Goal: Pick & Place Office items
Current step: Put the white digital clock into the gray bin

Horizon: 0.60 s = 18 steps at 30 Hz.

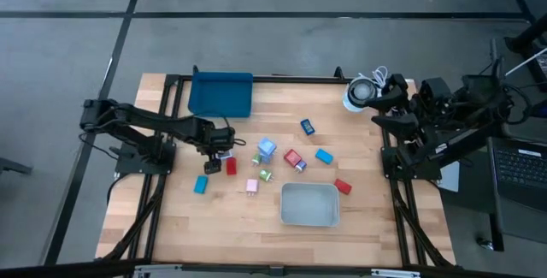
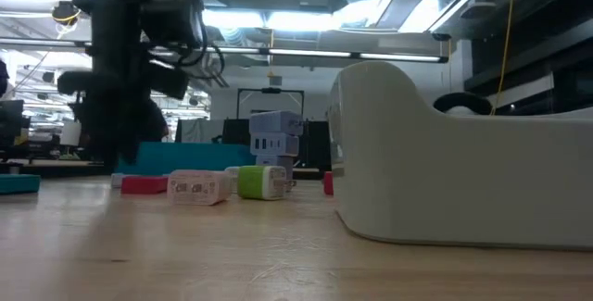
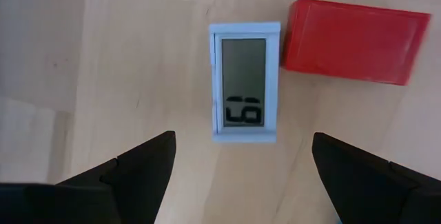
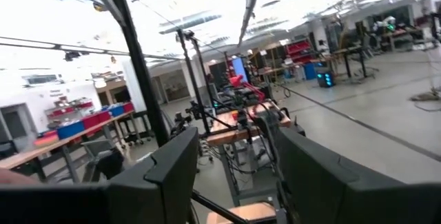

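My left gripper point(image 3: 242, 141) point(image 1: 220, 151) points down, open, over a small white piece with a grey display point(image 3: 245, 83). Its fingers stand to either side of the piece's near end without touching it. A red block point(image 3: 356, 41) point(image 1: 231, 166) lies flat against the white piece's side. Other pieces lie scattered on the wood: a blue one point(image 1: 201, 184), pink point(image 1: 251, 187) point(image 2: 198, 187), green point(image 1: 265, 175) point(image 2: 263, 181), light blue point(image 1: 267, 148) point(image 2: 275, 135), red point(image 1: 343, 186) and several more. My right gripper point(image 4: 238, 162) point(image 1: 382, 105) is open and waits at the table's right far corner.
A pale grey tray point(image 1: 309, 219) point(image 2: 463, 181) sits toward the table's near edge. A dark blue tray point(image 1: 220, 95) lies at the far edge. A white coiled cable point(image 1: 359, 92) rests at the far right corner. A laptop point(image 1: 520, 165) sits off the table's right side.
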{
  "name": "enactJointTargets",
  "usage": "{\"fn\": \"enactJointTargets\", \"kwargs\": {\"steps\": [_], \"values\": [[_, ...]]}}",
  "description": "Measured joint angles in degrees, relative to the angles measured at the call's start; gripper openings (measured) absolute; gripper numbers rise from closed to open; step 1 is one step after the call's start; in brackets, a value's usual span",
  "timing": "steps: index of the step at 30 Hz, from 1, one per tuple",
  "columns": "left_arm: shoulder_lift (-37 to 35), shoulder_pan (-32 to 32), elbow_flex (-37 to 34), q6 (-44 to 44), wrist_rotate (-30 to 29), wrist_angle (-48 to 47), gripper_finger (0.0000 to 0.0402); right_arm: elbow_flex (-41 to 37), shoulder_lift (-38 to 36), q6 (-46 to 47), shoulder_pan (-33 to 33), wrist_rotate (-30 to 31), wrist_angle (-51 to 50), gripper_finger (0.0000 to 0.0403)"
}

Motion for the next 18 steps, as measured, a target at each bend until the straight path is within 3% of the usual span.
{"fn": "enactJointTargets", "kwargs": {"steps": [14,18], "values": [[7.4,0.0,0.1,-2.5,-2.3,5.4,0.0335,0.0,0.0,-1.5,4.8,2.0,2.1,0.0204],[8.0,0.0,0.2,-3.8,-2.2,5.8,0.0317,0.0,0.0,-1.5,5.4,2.0,2.7,0.0204]]}}
